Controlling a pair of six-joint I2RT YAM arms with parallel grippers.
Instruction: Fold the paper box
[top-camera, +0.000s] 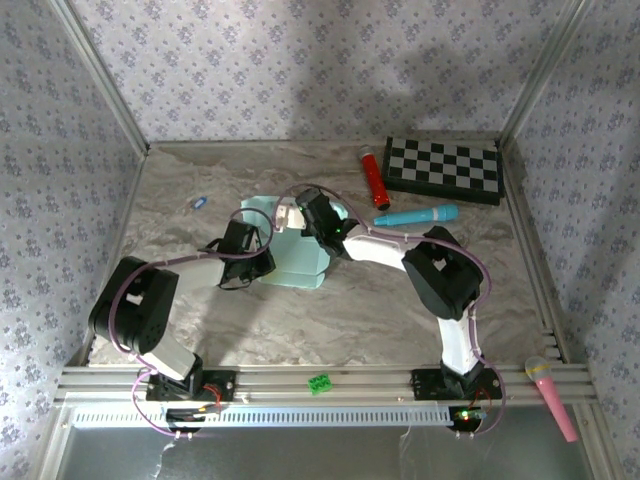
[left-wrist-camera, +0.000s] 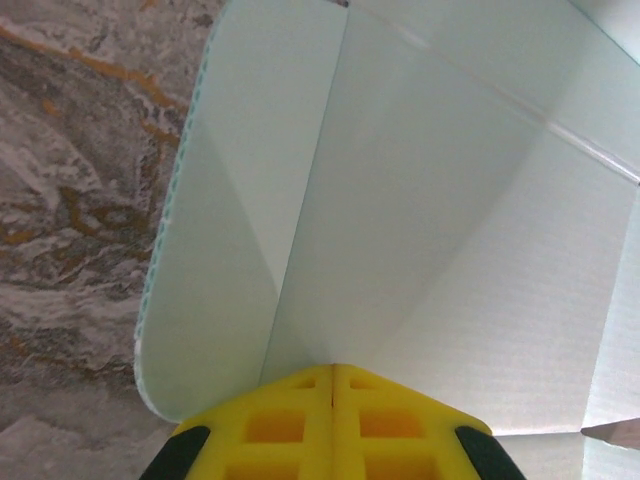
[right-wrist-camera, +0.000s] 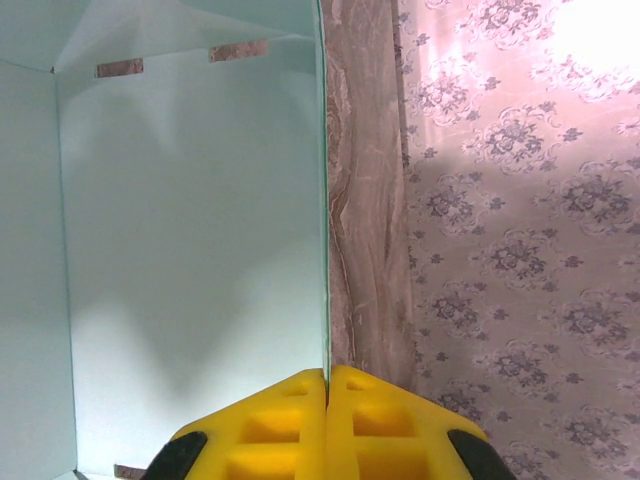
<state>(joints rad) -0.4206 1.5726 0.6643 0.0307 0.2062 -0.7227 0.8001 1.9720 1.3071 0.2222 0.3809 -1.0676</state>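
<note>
The left end effector (left-wrist-camera: 333, 370) is clamped on a fold of the paper box (top-camera: 298, 262). The right end effector (right-wrist-camera: 327, 372) pinches another panel's edge, above the counter (top-camera: 340, 320)

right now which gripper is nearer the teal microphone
Right. The right gripper pinches the paper box nearer the teal microphone; the left gripper pinches the box's left edge, farther away.

Lighting: soft, even. Glare: pink-white blowout on wall (right-wrist-camera: 600, 30), upper right of right end effector (right-wrist-camera: 328, 374). Focus: sharp.
</note>
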